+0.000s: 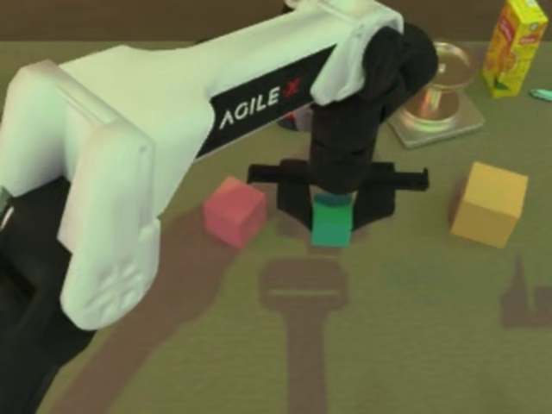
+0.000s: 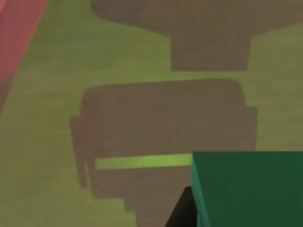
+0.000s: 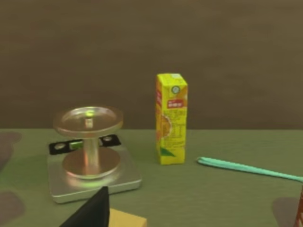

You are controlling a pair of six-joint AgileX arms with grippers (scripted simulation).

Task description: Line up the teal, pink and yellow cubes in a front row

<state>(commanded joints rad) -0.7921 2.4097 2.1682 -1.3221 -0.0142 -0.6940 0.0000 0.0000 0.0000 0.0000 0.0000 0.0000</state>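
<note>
Teal cube (image 1: pixel 331 220) sits mid-frame, pinched by the left gripper (image 1: pixel 332 207) fingers for placing in line between pink cube (image 1: pixel 235 210) and yellow cube (image 1: pixel 489 203).

Simulated lab tabletop — olive table (image 1: pixel 414 345), metal scale (image 3: pixel 90 156).

My left arm (image 1: pixel 172 129) stretches across the table's left and middle, so it blocks passage from above there. Its gripper (image 1: pixel 332 207) hangs over the teal cube (image 1: pixel 331 221). Between the pink cube (image 1: pixel 235 210) and the teal one there is a narrow open gap. Between the teal and the yellow cube (image 1: pixel 489 203) the table (image 1: pixel 405 345) is free. The front strip is bare. At the back right stand a metal stand (image 1: pixel 435 99) and a carton (image 1: pixel 514 45).
</note>
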